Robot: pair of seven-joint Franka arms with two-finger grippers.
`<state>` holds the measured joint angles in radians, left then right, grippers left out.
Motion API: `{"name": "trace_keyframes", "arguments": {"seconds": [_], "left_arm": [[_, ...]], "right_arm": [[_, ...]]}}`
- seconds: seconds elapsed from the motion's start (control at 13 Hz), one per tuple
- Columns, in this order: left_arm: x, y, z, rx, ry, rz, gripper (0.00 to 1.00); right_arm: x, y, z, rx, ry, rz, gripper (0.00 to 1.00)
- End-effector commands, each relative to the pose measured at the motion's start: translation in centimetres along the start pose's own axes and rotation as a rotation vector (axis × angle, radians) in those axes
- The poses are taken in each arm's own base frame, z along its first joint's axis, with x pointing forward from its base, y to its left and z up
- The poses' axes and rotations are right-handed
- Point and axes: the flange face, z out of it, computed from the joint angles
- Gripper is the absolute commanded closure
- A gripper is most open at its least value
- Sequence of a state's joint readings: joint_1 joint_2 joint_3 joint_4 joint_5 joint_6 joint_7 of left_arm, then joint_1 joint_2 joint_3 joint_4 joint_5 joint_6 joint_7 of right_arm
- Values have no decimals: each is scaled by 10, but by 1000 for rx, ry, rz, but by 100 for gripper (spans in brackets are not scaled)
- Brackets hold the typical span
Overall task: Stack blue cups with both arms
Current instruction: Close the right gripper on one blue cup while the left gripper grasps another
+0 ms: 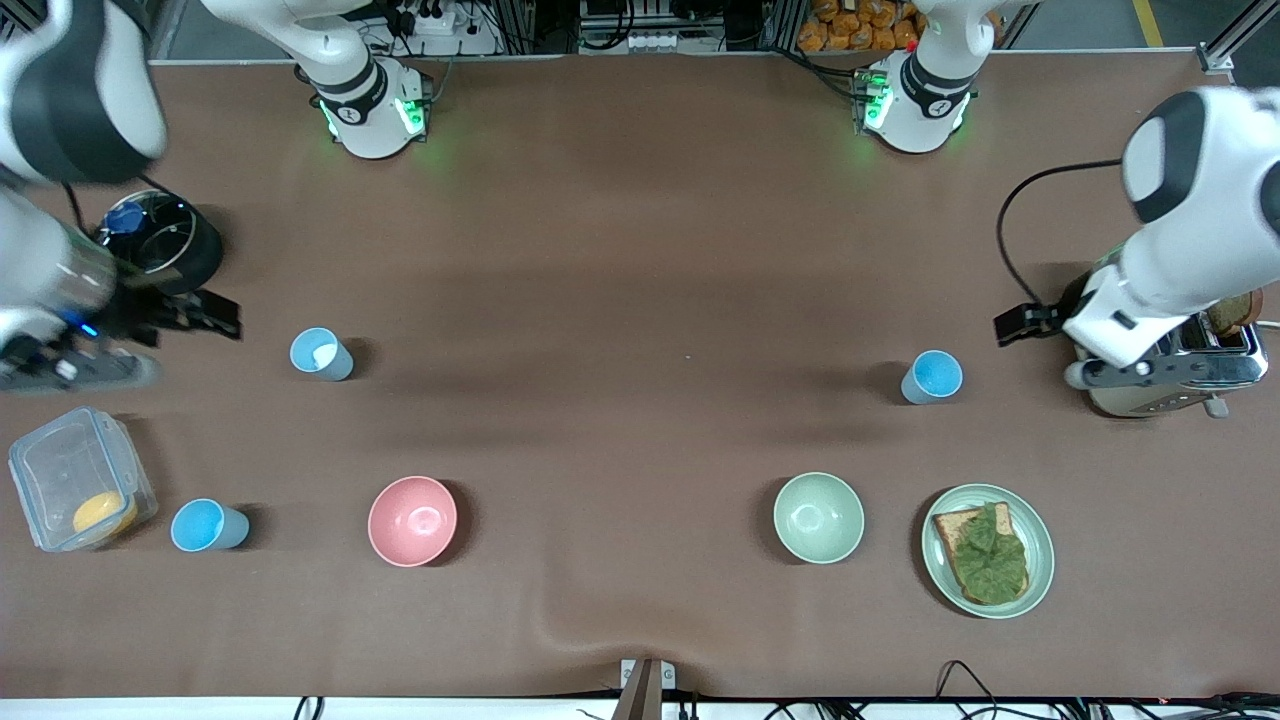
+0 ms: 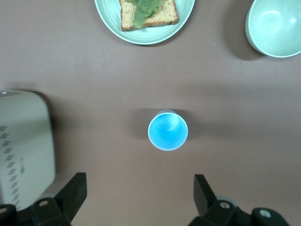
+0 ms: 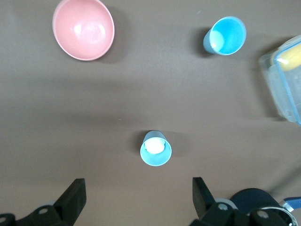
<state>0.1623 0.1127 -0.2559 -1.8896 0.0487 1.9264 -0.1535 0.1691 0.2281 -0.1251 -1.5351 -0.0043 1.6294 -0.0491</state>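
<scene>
We see three blue cups upright on the brown table, none stacked yet. One cup stands toward the right arm's end; a second cup stands nearer the front camera than it, just beside a clear lidded box; the third cup stands well apart at the left arm's end, near a toaster.

The right gripper hovers over the table near the first cup, its fingers spread wide and empty. The left gripper hovers close to the toaster, near the third cup, fingers also spread wide and holding nothing.

We judge the risks to be these. The cups are light and tapered, so a finger striking a rim on the way down could tip one or push it away. A pinch set off centre could let a cup slip or tilt, and a tilted cup would not nest. The left gripper works close to the toaster and could brush it. Bringing cups together from both ends means the arms meet mid-table, where they could collide.

The second and third cups look empty, though the first holds something small and white. The pink bowl and pale green bowl are empty. The box holds something orange-yellow. A green plate carries toast topped with a leaf.
</scene>
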Motion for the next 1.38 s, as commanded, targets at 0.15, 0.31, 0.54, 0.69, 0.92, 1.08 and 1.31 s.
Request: {"name": "trace_keyframes", "arguments": {"seconds": [0.15,0.31,0.54,0.69,0.92,1.08,1.31], "left_arm": [[-13,-2,54,-16,37,-5,0],[-11,-2,84,-27,53,-4,0],[-3,-5,123,-47,53,-12,0],[2,-10,143,-56,49,-18,0],[4,-10,160,-63,32,-20,0],[4,-10,167,-66,26,-20,0],[5,-9,176,-70,19,-22,0]], "right_arm": [[6,-9,97,-5,-42,-16,0],[-19,-9,139,2,6,-16,0],[-41,-10,195,4,42,-15,0],[-50,-15,219,4,36,-14,0],[-57,-15,243,2,15,-11,0],[-58,-19,254,0,-14,-18,0],[-58,-24,266,0,-37,-19,0]]}}
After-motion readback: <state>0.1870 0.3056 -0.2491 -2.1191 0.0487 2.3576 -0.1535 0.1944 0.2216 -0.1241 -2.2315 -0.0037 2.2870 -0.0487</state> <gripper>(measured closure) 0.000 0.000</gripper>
